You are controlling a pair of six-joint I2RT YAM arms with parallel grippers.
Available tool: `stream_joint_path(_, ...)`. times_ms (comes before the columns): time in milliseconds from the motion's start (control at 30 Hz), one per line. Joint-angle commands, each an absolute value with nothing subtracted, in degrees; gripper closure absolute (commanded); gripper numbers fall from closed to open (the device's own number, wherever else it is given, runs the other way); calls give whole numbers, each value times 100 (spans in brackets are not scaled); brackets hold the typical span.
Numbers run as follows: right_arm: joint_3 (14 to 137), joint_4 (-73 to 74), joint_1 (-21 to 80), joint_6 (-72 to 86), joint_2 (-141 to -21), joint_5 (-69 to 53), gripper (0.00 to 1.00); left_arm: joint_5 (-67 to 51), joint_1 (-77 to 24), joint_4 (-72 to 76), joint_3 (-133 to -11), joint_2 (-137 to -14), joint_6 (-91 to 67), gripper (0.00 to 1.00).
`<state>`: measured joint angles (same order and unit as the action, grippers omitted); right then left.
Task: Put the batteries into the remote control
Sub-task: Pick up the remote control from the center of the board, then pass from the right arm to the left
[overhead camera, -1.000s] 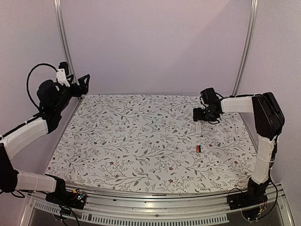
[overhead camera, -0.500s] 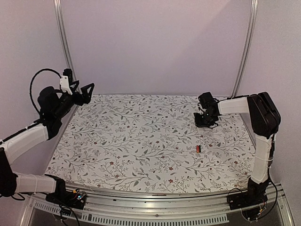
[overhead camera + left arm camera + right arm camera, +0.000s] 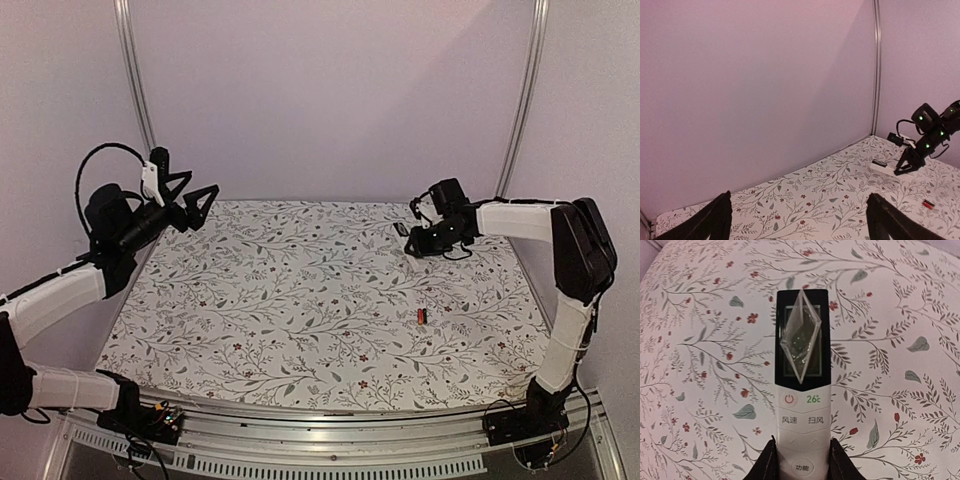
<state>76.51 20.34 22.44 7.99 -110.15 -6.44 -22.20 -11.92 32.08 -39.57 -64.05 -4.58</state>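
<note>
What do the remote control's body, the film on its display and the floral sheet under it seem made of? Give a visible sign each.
Remote control: white plastic, smooth moulded shell with printed labels.
Film: thin clear plastic, glossy, creased and lifting off.
Floral sheet: matte printed cloth or paper; cannot tell which.

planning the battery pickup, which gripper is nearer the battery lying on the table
Right. The right gripper, holding the remote control, hangs just beyond the battery on the right side; the left gripper is raised at the far left edge.
</note>
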Motion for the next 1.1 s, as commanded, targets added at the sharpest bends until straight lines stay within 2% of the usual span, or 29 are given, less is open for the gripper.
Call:
stream_joint_path(0, 7660, 1395, 2788, -316, -9733, -2547, 94, -3205, -1614, 3261, -3940, -6447, -59, 7)
stream_joint_path(100, 7605, 1088, 3489, -979, -9253, -3458, 93, -4256, -1921, 3366, -3912, -6399, -9, 5)
stream_joint_path(200, 7686, 841, 3999, -1467, -9037, -3982, 99, -5207, -2241, 3686, -3923, -6449, -206, 2)
stream_joint_path(333, 7734, 263, 4240, -1448, -8983, -4522, 100, -5786, -2583, 4063, -4019, -6638, -734, 0)
stream_joint_path(667, 8050, -10, 4591, -1332, -9362, -4721, 100, -5249, -3144, 4526, -4109, -6904, -1189, 3)
stream_joint_path(767, 8146, 146, 4714, -1463, -9475, -4682, 100, -4890, -3168, 4605, -4196, -6962, -1389, 8)
stream_joint_path(967, 8260, 176, 4816, -1538, -9636, -4716, 100, -4883, -3181, 4715, -4212, -7115, -1599, 16)
stream_joint_path(1067, 8302, 204, 4840, -1529, -9714, -4720, 100, -4897, -3206, 4720, -4238, -7222, -1682, 25)
